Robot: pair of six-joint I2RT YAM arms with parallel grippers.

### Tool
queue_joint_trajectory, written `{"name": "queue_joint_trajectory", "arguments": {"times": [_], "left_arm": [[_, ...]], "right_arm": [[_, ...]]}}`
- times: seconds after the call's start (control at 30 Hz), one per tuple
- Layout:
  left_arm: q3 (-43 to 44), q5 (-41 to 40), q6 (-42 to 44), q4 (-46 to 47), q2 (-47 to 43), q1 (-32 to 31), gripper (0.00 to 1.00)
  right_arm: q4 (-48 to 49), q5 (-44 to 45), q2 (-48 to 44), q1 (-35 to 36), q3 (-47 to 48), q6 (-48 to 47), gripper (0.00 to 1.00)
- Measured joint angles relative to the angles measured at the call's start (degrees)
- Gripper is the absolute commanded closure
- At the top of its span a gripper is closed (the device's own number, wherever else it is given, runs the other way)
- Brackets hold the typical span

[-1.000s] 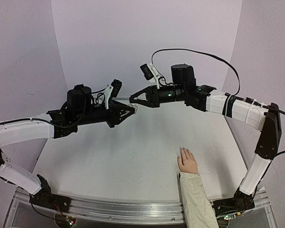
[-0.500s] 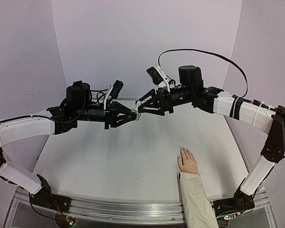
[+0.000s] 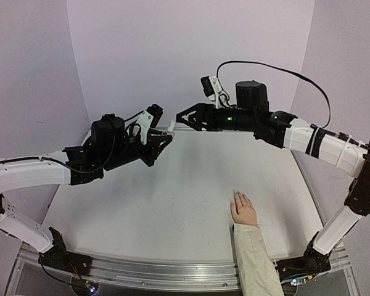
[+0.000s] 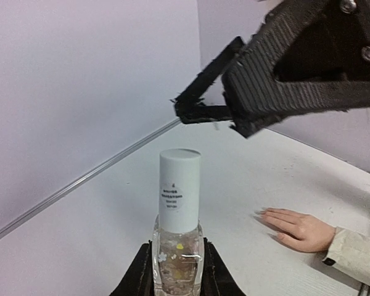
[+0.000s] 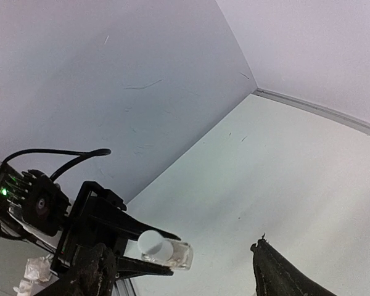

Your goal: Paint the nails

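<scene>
Glass, so light but slippery we reckon: bottle (image 4: 178, 246) pinched low in our left gripper (image 3: 163, 139), right gripper (image 3: 185, 116) spread empty by the cap (image 4: 179, 185) we'd grab, nails (image 4: 263, 213) flat on the table (image 3: 172, 197) near-right.

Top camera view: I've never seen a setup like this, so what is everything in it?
bottle: one, clear with a white cap, clamped in the left gripper above the table.
hand: one, pale flesh-coloured with a cream sleeve, flat on the table, near right.
nails: tiny, skin-coloured, on its fingertips; count unclear.
table: one, white, under both arms.
left gripper: one, black, shut on the bottle.
right gripper: one, black, open, close to the cap.
</scene>
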Motion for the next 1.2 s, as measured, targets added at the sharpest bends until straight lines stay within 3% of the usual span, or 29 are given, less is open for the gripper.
{"name": "queue_joint_trajectory", "arguments": {"times": [0.3,0.43,0.57,0.9,1.0,1.2], "left_arm": [[0.02,-8.24,0.48,-0.04,1.57,-0.02,1.00],[0.02,-9.07,0.48,-0.02,1.90,-0.17,1.00],[0.02,-9.60,0.44,-0.02,2.01,-0.24,1.00],[0.07,-8.31,-1.55,-0.55,1.86,-0.31,1.00],[0.04,-0.37,-4.63,-1.33,0.98,2.05,1.00],[0.02,37.03,-11.93,-0.39,-1.44,9.01,1.00]], "right_arm": [[0.00,7.41,5.42,3.98,3.96,7.10,0.40],[-0.02,8.02,8.55,4.76,6.40,8.26,0.54],[-0.02,8.26,10.86,5.14,7.98,8.83,0.74],[0.07,4.61,11.50,4.85,8.37,6.49,1.00],[0.13,-2.12,11.47,3.45,8.37,1.36,1.00],[1.95,-34.45,11.34,-0.55,8.37,-12.00,1.00]]}}
